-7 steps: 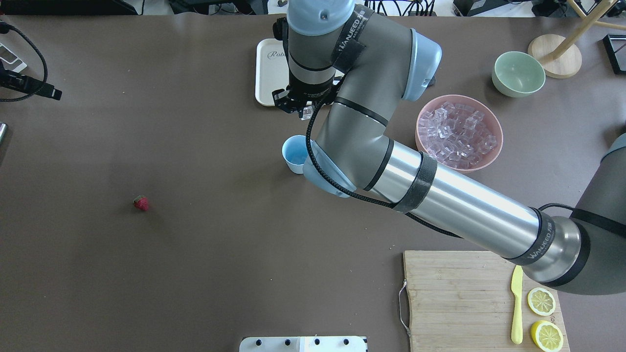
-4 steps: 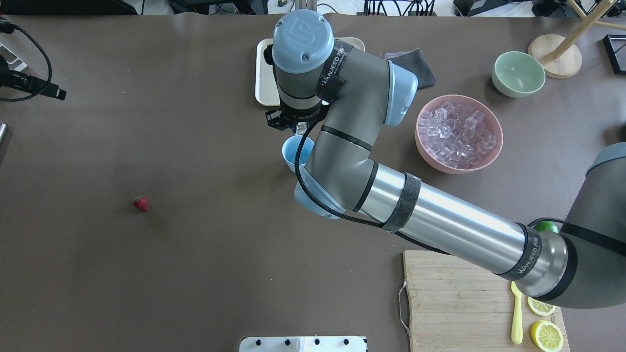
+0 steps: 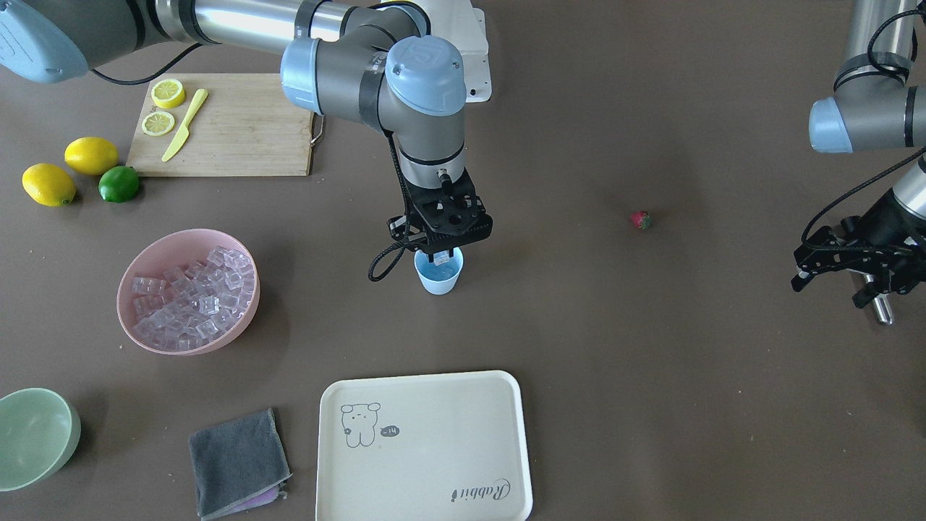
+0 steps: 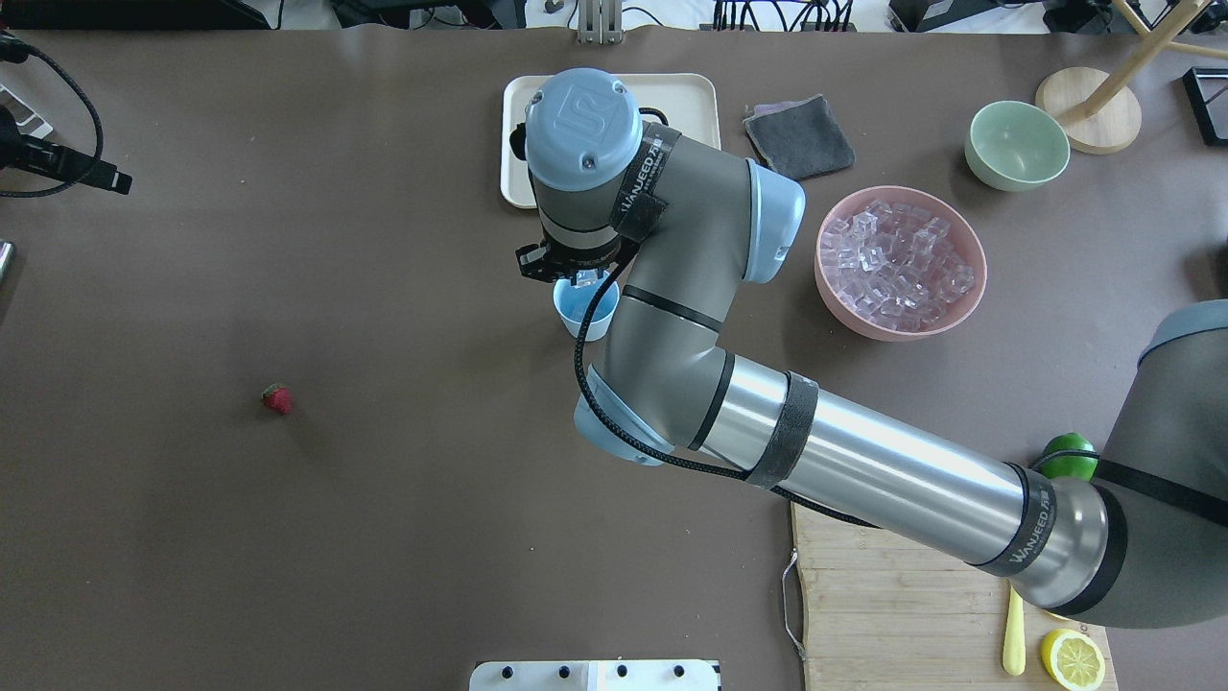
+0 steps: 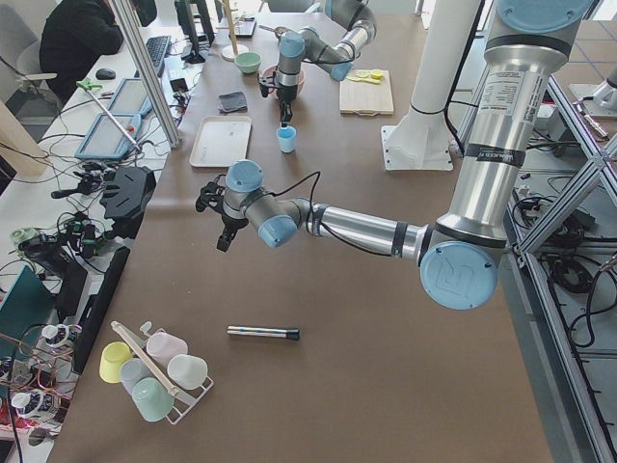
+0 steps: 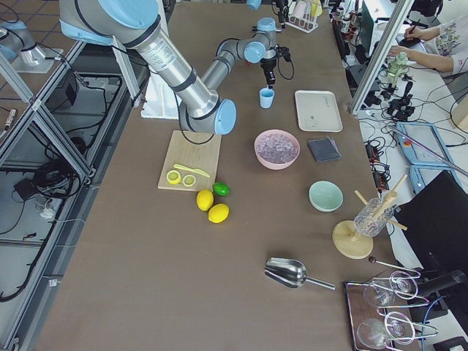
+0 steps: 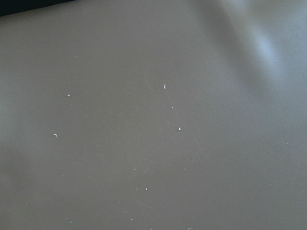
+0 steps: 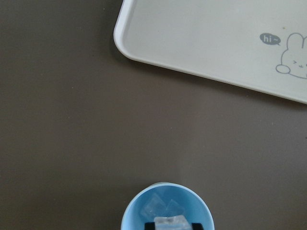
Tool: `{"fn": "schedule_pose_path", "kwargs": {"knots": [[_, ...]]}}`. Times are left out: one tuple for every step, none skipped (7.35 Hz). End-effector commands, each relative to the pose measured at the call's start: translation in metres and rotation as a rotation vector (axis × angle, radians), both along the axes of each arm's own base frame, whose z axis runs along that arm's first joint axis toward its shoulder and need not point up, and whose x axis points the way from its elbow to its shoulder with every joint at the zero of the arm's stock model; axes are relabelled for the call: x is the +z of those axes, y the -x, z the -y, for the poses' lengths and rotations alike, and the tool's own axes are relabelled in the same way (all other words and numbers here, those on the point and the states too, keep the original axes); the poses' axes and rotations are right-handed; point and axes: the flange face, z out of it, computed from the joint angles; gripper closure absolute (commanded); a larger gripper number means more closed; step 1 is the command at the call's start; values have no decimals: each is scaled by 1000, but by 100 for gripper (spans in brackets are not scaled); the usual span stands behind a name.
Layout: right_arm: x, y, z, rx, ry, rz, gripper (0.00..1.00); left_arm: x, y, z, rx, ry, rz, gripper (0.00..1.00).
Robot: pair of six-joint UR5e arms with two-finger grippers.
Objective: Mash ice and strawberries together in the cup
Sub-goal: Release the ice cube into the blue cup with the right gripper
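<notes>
The cream rectangular plastic tray (image 3: 434, 405) bears the script word "Rabbit" near one corner and a small dark speech bubble reading "hi~" beside a line-drawn animal, the bubble plain in the right wrist view. The black fabric straps (image 4: 641, 178) wrapped round the grey and silver right arm (image 4: 863, 461) read "WANJEED" in pale letters, and its round light blue joint cap (image 4: 582, 125) carries an embossed "UR" mark.

The right wrist camera's lower edge cuts off the cup (image 8: 136, 214) beneath the right end effector (image 8: 170, 225) and the ice cube (image 8: 169, 221) pinched in it. Overhead, the right arm (image 4: 672, 317) hides part of that cup.
</notes>
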Motion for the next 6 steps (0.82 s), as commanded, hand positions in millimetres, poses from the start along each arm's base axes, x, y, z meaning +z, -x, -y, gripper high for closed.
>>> {"fn": "schedule_pose_path", "kwargs": {"knots": [[6, 9, -8, 19, -20, -20, 39, -6, 1, -3, -7, -1, -8, 2], [7, 10, -9, 25, -22, -24, 15, -6, 1, -3, -8, -2, -9, 2], [3, 6, -5, 23, -33, -21, 8, -16, 1, -3, -11, -5, -20, 2], [3, -16, 18, 39, -36, -20, 5, -42, 1, -10, -52, 25, -57, 2], [6, -58, 48, 11, -10, 15, 5, -67, -26, -35, -41, 49, -106, 2], [20, -112, 81, 7, 25, 44, 5, -84, -72, -64, -46, 65, -113, 2]]}}
